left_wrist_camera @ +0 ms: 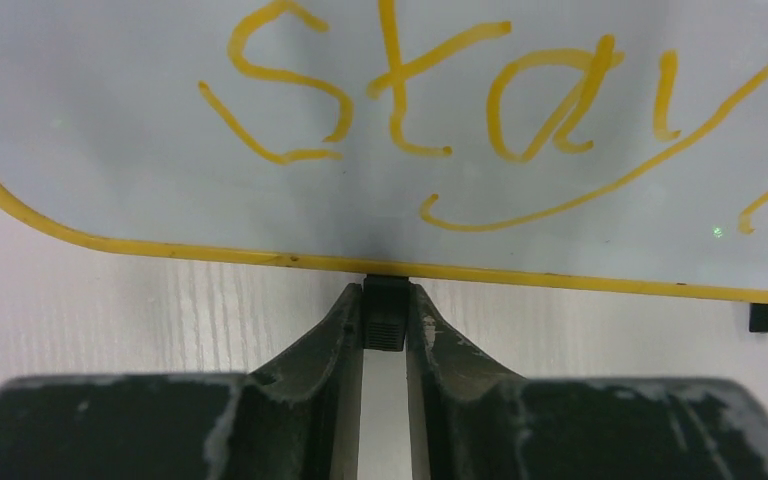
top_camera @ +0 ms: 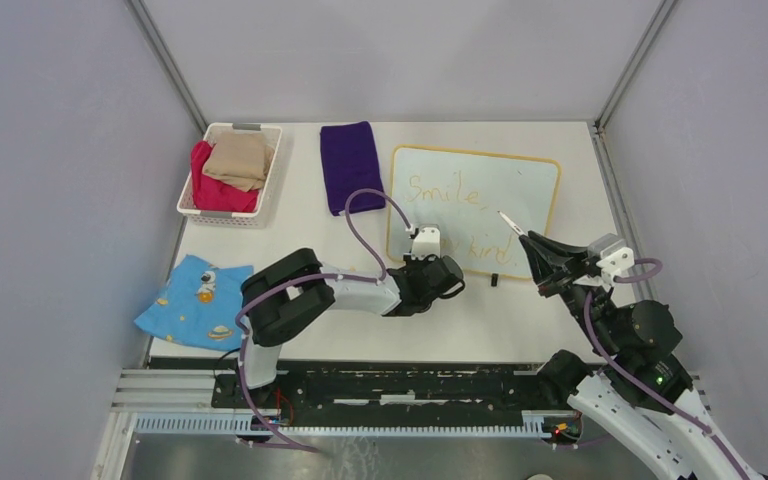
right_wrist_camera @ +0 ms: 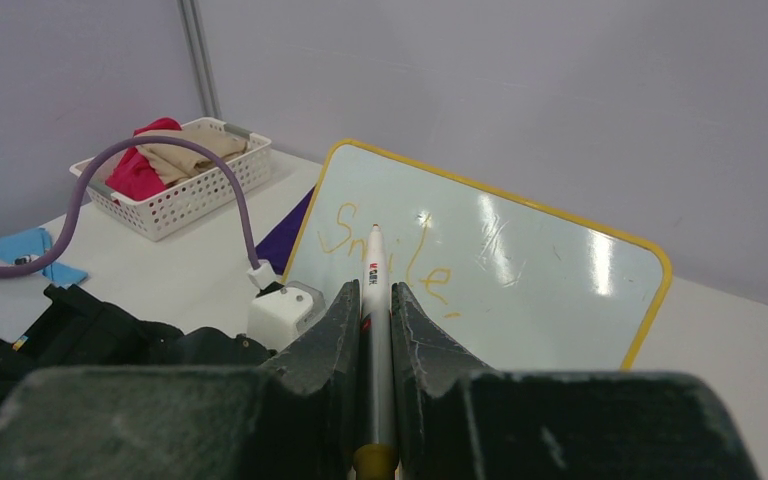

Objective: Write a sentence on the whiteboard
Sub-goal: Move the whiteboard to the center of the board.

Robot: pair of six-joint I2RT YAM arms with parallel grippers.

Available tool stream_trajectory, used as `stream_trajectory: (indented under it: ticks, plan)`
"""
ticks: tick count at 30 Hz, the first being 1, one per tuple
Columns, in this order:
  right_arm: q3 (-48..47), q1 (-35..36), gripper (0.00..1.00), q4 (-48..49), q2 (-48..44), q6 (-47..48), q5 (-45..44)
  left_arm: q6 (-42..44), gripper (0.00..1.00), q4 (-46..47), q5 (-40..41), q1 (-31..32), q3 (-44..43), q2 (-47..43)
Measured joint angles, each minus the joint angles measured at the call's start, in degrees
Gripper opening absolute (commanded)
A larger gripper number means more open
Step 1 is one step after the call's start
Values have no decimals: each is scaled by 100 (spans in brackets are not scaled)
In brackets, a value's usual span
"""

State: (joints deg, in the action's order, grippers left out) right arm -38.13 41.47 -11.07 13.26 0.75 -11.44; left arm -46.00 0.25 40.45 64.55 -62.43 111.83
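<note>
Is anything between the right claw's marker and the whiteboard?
Nothing visible does. The marker in the right claw points at the whiteboard, nothing between; the left claw grips its black foot at the near edge, aside.

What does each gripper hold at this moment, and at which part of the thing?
The right gripper holds a slim white marker by its barrel. The left gripper pinches a small black foot on the near edge of the yellow-framed glossy whiteboard.

Propped whiteboard (top_camera: pixel 525 175) — orange sentence (top_camera: pixel 447 190), two lines.

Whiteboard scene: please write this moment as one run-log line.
left pincer: shut on whiteboard foot | right pincer: shut on marker | sentence: Smile, stay kind
</note>
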Motion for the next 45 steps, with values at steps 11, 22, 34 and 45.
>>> stream_trajectory:
  ticks: [11, 22, 34, 45]
  plan:
    - [46, 0, 0, -4, 11, -4, -2, -297, 2, -151, 72, -321, -487, 326]
    - [46, 0, 0, -70, 11, -4, -22, -166, 40, -129, -144, -553, -896, 595]
    - [44, 0, 0, -68, 44, 24, -127, 136, 84, -330, -846, -566, 160, -914]
    - [413, 0, 0, 284, 131, 59, -11, 997, 99, -2072, 199, -636, 68, -3259]
